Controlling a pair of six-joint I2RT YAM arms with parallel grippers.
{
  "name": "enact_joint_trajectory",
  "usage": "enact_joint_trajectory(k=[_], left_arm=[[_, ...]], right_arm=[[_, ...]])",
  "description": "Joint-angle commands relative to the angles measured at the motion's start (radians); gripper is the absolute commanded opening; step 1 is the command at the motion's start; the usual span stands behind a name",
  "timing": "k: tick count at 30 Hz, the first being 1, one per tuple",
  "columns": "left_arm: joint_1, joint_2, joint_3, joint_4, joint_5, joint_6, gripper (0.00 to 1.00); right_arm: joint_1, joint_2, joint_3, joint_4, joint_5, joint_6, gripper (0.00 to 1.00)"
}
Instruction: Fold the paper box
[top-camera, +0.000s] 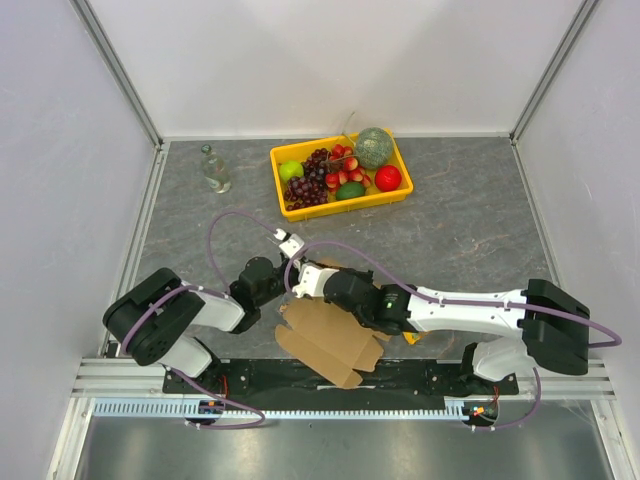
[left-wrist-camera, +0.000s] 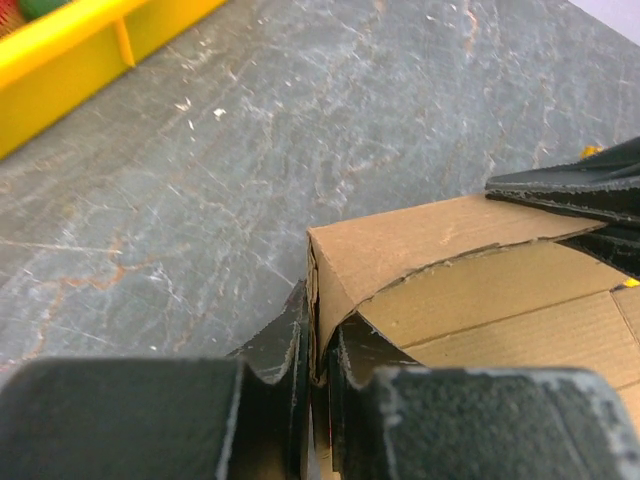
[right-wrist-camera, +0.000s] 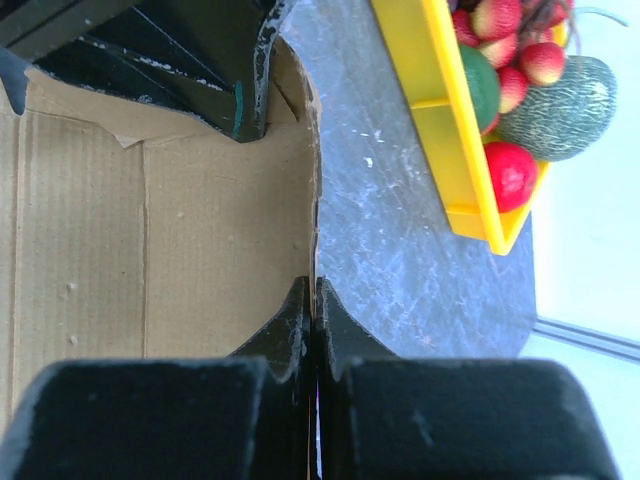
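Note:
The paper box (top-camera: 328, 338) is plain brown cardboard, partly folded, near the table's front edge between the arms. My left gripper (top-camera: 292, 282) is shut on a folded wall of the box (left-wrist-camera: 400, 250) at its far left corner; the fingers (left-wrist-camera: 292, 340) pinch the cardboard edge. My right gripper (top-camera: 325, 285) is shut on the box's far wall (right-wrist-camera: 200, 260), with the thin cardboard edge clamped between the fingers (right-wrist-camera: 298, 320). The two grippers sit close together on the same end of the box. The left gripper's fingers show at the top of the right wrist view (right-wrist-camera: 200, 60).
A yellow fruit tray (top-camera: 282, 205) with grapes, a melon and a red fruit stands at the back centre. A clear bottle (top-camera: 214, 169) stands at the back left. A small yellow packet (top-camera: 412, 338) peeks from under the right arm.

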Motion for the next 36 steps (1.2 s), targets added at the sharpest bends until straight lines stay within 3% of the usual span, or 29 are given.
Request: enact_joint_trajectory(k=[1,8,13,18,36], left_arm=[[0.001,0.012,0.061,0.066,-0.129,0.085,0.02],[0.001,0.124,0.100,0.251,-0.263,0.128,0.03],[0.001,0.201,0.083,0.371,-0.266,0.106,0.37],[-0.002,0.224,0.025,0.445,-0.264,0.069,0.53],[0.000,0.188,-0.075,0.518,-0.261,0.029,0.57]], right_arm=[[0.001,0.018,0.023,0.106,0.141,-0.046,0.01],[-0.005,0.039,-0.103,0.474,0.247,-0.201,0.00],[-0.016,0.090,-0.165,0.678,0.290,-0.291,0.00],[-0.019,0.131,-0.185,0.740,0.300,-0.313,0.00],[-0.018,0.142,-0.226,0.697,0.283,-0.298,0.00]])
